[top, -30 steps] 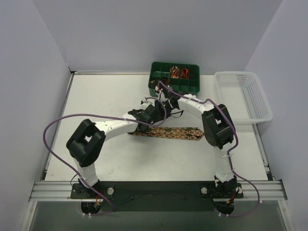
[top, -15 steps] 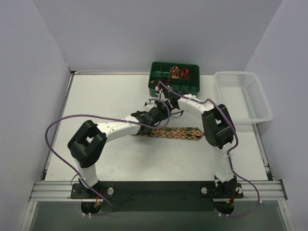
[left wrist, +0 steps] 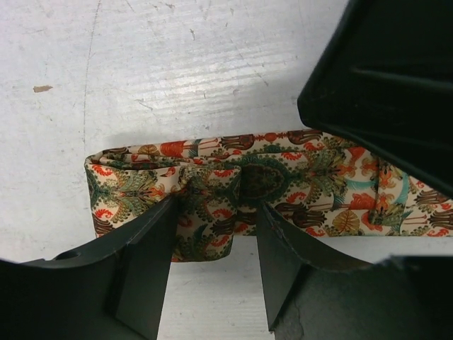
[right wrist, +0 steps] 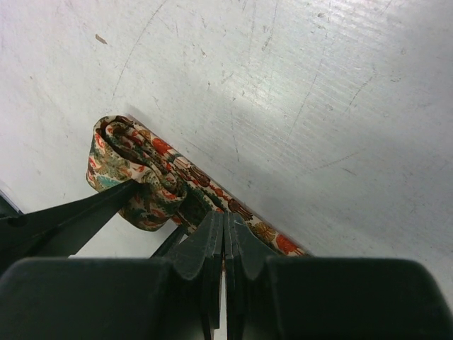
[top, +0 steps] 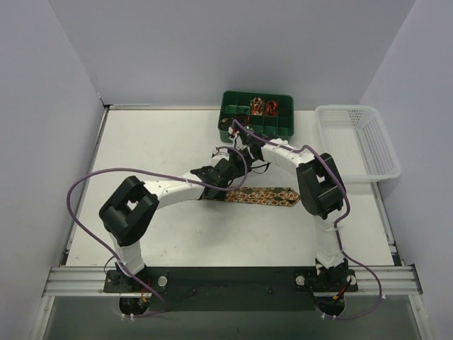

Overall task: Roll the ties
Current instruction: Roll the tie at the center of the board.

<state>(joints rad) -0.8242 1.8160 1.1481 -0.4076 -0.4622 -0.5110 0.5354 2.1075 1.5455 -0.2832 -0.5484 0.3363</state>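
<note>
My left gripper (left wrist: pixel 216 205) stands with jaws apart, tips down on the tie (left wrist: pixel 297 173) just beside its folded-over end. My right gripper (right wrist: pixel 224 219) is clenched tight, tips above the strip further to the right of that fold, holding nothing. The tie lies flat on the white table (top: pixel 156 142) between my arms, a cream-gold strip with red and green ornament, widening toward my right; beyond it a green tray (top: pixel 279 94) holds small coils (top: pixel 263 106) of like cloth.
</note>
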